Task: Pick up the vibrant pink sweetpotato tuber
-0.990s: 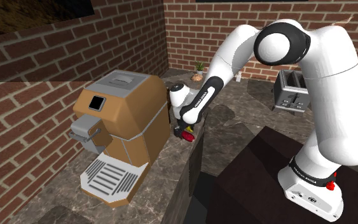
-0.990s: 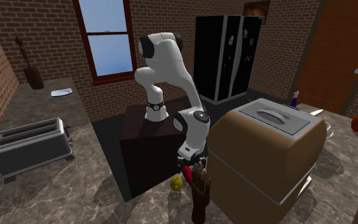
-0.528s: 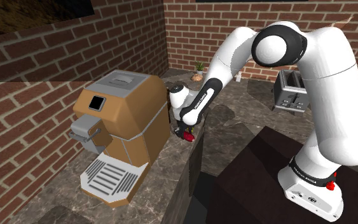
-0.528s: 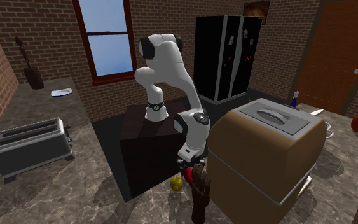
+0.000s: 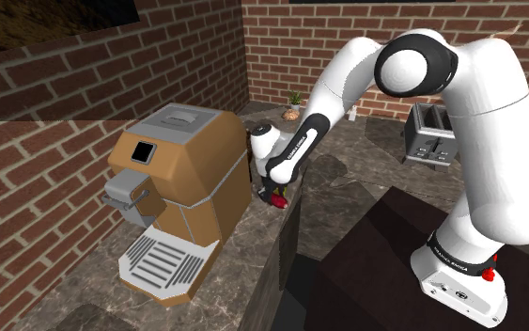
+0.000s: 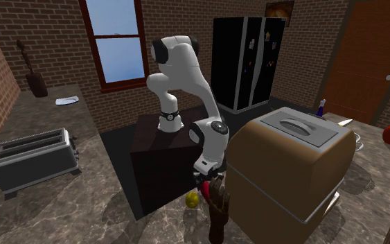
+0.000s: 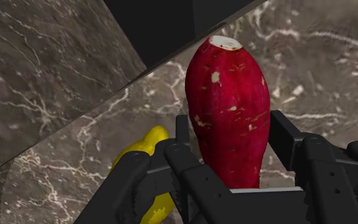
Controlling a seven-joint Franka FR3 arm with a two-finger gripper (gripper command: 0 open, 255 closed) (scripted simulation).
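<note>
Gripper (image 7: 229, 137) clamped around the red-pink sweetpotato (image 7: 227, 95), just beside the brown coffee machine (image 5: 182, 179) on the counter (image 7: 336, 70); the mid-body hold looks meant to balance it, clear of the yellow fruit (image 7: 147, 145).

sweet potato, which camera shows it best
The wrist view: the red sweet potato shows large and unblocked, clasped in the hand. The shoulder view gives a small red patch of it under the hand, and the second exterior view a red sliver below the hand.
</note>
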